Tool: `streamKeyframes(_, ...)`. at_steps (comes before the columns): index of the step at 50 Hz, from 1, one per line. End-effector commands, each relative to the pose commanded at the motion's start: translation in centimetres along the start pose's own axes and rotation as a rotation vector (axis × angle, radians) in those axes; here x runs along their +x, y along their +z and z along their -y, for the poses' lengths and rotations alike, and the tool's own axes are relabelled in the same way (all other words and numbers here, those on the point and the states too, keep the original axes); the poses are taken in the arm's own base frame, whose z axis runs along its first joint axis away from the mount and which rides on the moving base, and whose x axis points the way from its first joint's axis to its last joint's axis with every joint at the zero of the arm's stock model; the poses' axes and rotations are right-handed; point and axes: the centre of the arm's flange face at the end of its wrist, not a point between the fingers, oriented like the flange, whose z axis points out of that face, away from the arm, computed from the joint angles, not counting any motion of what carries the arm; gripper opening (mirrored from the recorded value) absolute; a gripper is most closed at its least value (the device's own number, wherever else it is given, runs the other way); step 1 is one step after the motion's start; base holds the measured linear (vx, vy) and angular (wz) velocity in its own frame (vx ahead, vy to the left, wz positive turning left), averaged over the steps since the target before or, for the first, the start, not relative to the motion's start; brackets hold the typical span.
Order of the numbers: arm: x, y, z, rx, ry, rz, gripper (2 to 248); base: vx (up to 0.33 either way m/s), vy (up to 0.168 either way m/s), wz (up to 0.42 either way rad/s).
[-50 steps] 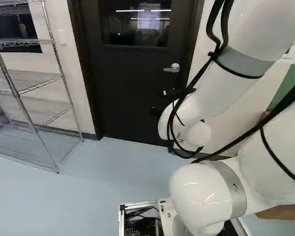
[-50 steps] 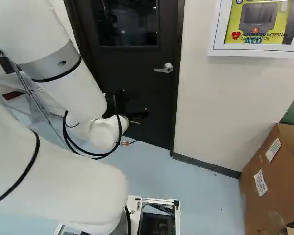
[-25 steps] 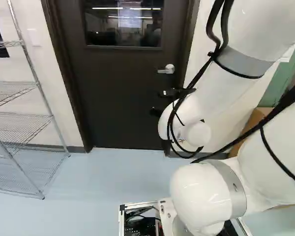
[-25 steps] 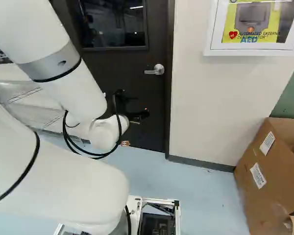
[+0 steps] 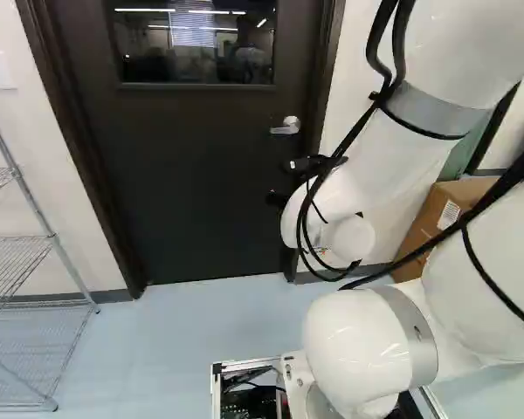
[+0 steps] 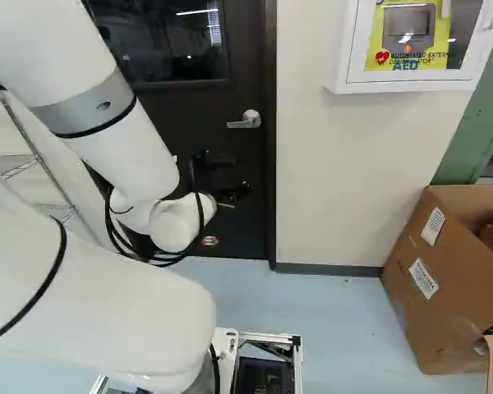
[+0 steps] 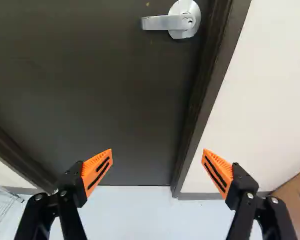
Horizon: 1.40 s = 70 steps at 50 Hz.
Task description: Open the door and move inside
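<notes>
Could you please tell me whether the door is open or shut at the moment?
The door is shut: it sits flush within its frame, with no gap showing along the edge beside the handle.

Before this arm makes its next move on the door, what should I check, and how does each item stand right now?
1. Claw open: ok, its fingers stand wide apart with nothing gripped.
2. Handle in the wrist view: ok, lever and round plate both show.
3. Claw at the handle: not ok, the handle is ahead of the fingers, not between them.
4. Door open for passage: not ok, it sits closed in its frame.
5. Door unlocked: cannot tell, the lock's state does not show.
6. Box out of the doorway: ok, it stands off to the handle side, by the wall.
</notes>
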Motion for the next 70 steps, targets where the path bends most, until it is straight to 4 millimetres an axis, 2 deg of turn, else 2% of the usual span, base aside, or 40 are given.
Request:
streamKeyframes(22,0.0,0.0,0.0,0.0,0.0,0.0,247,0.1,0.146,-0.31)
streamKeyframes(38,0.0,0.0,0.0,0.0,0.0,0.0,247,0.088,0.163,-0.052)
streamKeyframes(70,0.19,0.37,0.0,0.0,0.0,0.002,247,0.002,0.006,-0.001)
